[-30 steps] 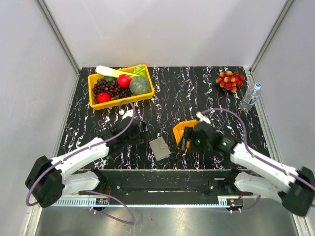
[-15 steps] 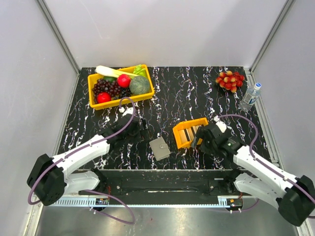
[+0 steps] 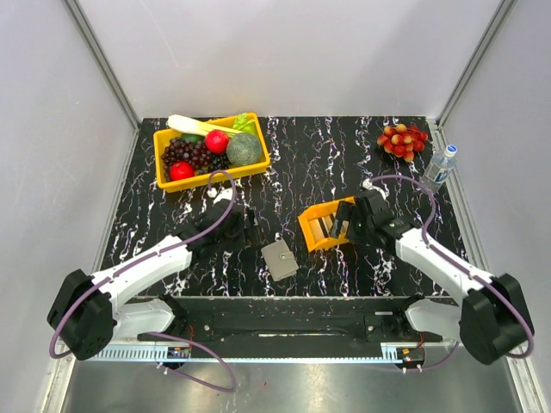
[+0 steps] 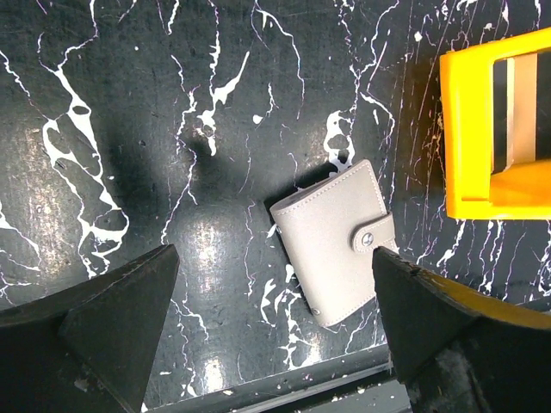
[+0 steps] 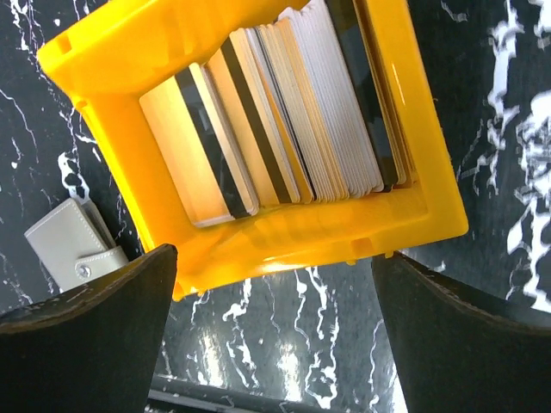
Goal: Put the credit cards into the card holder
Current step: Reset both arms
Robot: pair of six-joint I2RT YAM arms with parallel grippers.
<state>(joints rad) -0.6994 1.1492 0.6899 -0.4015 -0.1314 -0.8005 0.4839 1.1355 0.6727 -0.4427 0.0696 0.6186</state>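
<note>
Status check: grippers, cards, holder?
Left gripper open, empty, near the card holder. Right gripper open, empty, over the orange tray. Credit cards stacked on edge in tray. Holder snapped shut, nothing on it.

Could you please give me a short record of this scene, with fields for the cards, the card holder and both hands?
credit cards: standing in a row inside the orange tray
card holder: lying flat, snap shut, beside the tray, not touching it
left hand: open, hovering by the card holder, holding nothing
right hand: open, over the tray, holding nothing
elsewhere: yellow bin of produce far left; red grapes and bottle far right
</note>
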